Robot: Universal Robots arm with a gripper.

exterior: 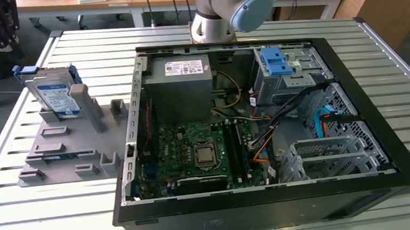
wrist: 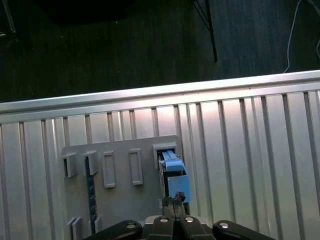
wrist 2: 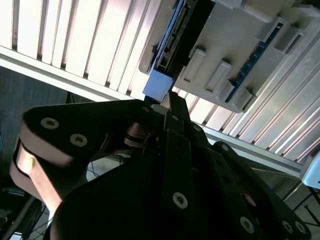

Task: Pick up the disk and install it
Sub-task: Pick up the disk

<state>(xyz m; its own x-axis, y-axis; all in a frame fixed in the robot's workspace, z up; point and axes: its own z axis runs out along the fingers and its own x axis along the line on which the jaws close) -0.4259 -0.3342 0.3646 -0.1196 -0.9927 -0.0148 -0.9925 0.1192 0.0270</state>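
The disk (exterior: 52, 95) is a silver drive with a blue-and-white label in a blue carrier. It stands on edge in a slot at the far end of the grey holder (exterior: 64, 150), at the exterior view's left. In the first wrist view I look down on the disk's blue top edge (wrist: 171, 172), and my gripper (wrist: 175, 200) hangs well above it with its fingertips together and nothing between them. In the second wrist view the gripper (wrist 2: 171, 102) points toward the carrier's blue end (wrist 2: 159, 84).
The open computer case (exterior: 375, 110) lies on the slatted metal table (exterior: 90, 218), with a metal drive bay (exterior: 288, 75) topped by a blue latch (exterior: 276, 62), a grey power supply (exterior: 182, 84) and the motherboard (exterior: 200, 152). The arm's base (exterior: 220, 12) stands behind the case.
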